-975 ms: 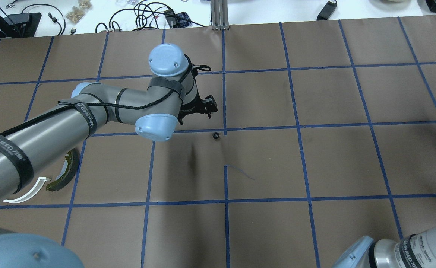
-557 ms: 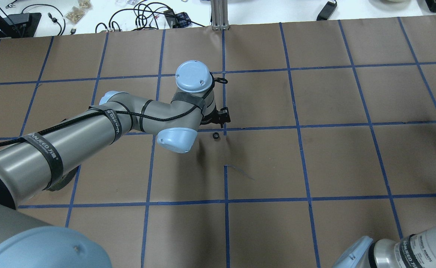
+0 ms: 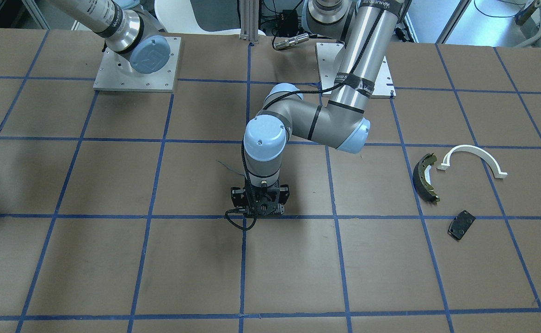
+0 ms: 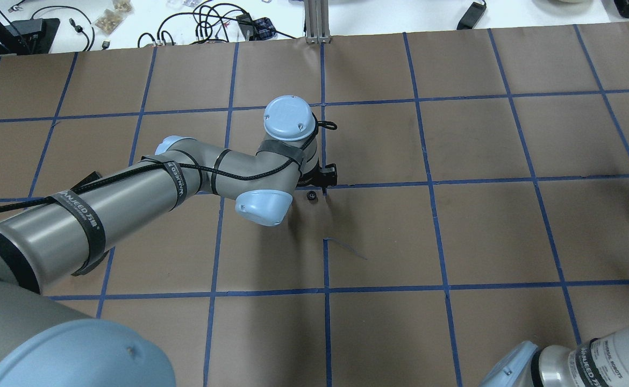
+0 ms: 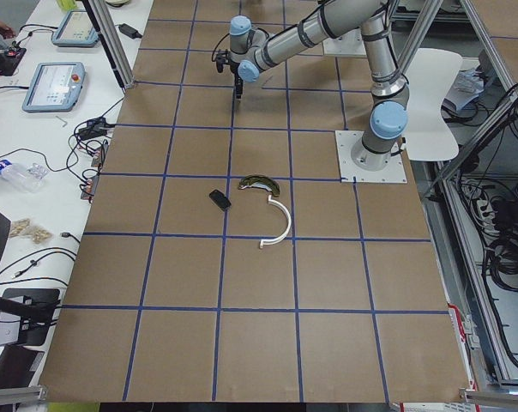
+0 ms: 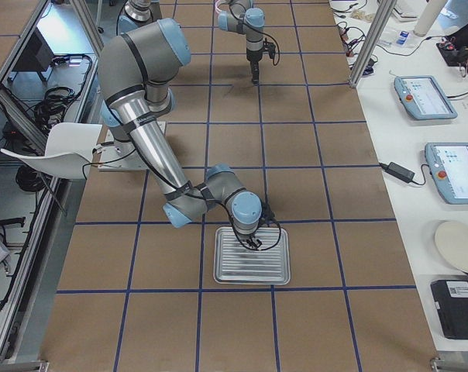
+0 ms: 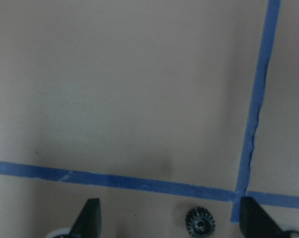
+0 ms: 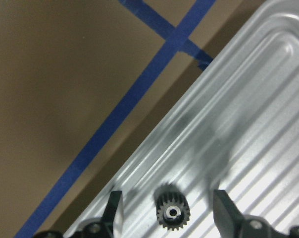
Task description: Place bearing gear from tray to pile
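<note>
A small black toothed gear lies in the ribbed metal tray, between the open fingers of my right gripper, untouched. The tray sits at the table's right end. Another small black gear lies on the brown paper at the table's centre. My left gripper hangs open just above that gear, which sits nearer its right finger. The pile is far left: olive brake shoe, white half-ring arc, flat black plate.
Blue tape lines cross the brown paper; one crossing lies right beside the centre gear. A loose strip of tape curls near it. The left arm covers most of the pile in the overhead view. Cables and boxes lie beyond the far edge.
The left arm has swung right and come down toward the centre gear, so its open gripper now stands right over it. The arm now hides the pile in the overhead view.
</note>
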